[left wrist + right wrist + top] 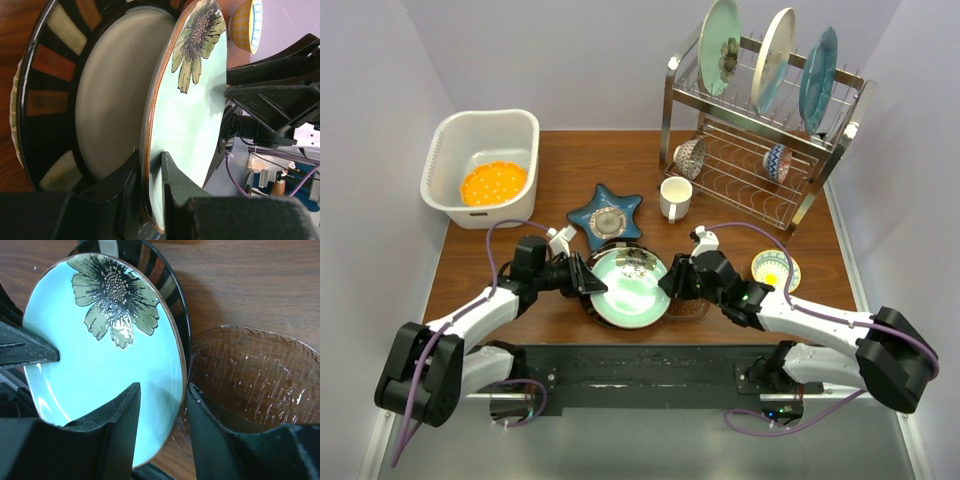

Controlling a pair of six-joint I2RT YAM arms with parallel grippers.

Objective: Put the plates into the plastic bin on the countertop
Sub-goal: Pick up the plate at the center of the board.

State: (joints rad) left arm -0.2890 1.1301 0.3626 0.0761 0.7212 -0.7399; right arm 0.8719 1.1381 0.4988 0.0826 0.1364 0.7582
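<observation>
A pale green plate with a flower [630,288] is tilted up over a black-rimmed plate [638,256] near the front of the countertop [570,170]. My left gripper [150,162] is shut on the green plate's [195,115] left rim. On the other side, my right gripper [162,390] is open, with its fingers astride the rim of the green plate [100,355] and a gap on both sides. The plastic bin [445,150] stands at the back left and holds an orange plate [493,184]. A blue star-shaped dish [605,215] lies mid-table.
A wire dish rack [840,150] at the back right holds three upright plates and two small bowls. A white mug [675,197] stands before it. A yellow bowl [775,268] and a clear glass dish [255,375] lie by my right gripper.
</observation>
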